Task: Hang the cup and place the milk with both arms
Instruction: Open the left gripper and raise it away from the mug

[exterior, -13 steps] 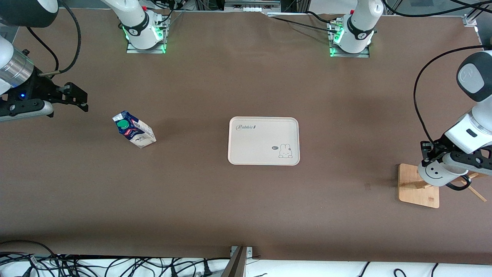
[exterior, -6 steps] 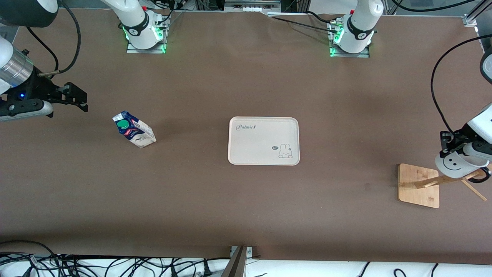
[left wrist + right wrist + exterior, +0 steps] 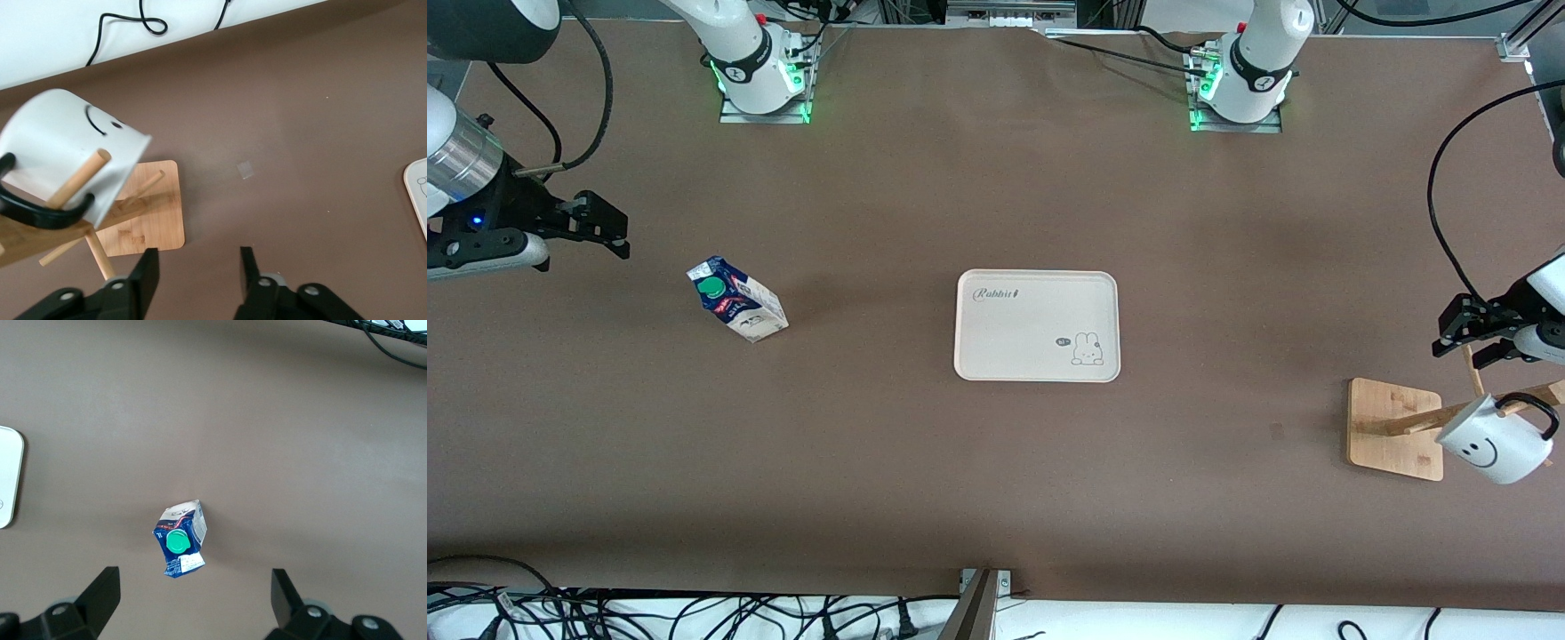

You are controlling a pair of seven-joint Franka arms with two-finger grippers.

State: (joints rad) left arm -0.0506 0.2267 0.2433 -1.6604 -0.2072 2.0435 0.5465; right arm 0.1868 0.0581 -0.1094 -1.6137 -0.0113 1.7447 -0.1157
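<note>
The white smiley cup [image 3: 1495, 440] hangs by its black handle on a peg of the wooden rack [image 3: 1396, 428] at the left arm's end of the table; it also shows in the left wrist view [image 3: 67, 153]. My left gripper [image 3: 1467, 338] is open and empty, above the rack and apart from the cup; it shows in its wrist view [image 3: 199, 280]. The milk carton [image 3: 736, 300] stands toward the right arm's end of the table and shows in the right wrist view [image 3: 181, 539]. My right gripper [image 3: 600, 227] is open and empty, up beside the carton [image 3: 193, 600].
A cream tray [image 3: 1037, 325] with a rabbit print lies mid-table, its edge showing in the left wrist view [image 3: 417, 193] and the right wrist view [image 3: 10, 477]. Cables lie along the table's front edge [image 3: 694, 613].
My left gripper has let go of the cup, which now hangs on the rack peg, and has drawn up and away from it. The right arm has not moved.
</note>
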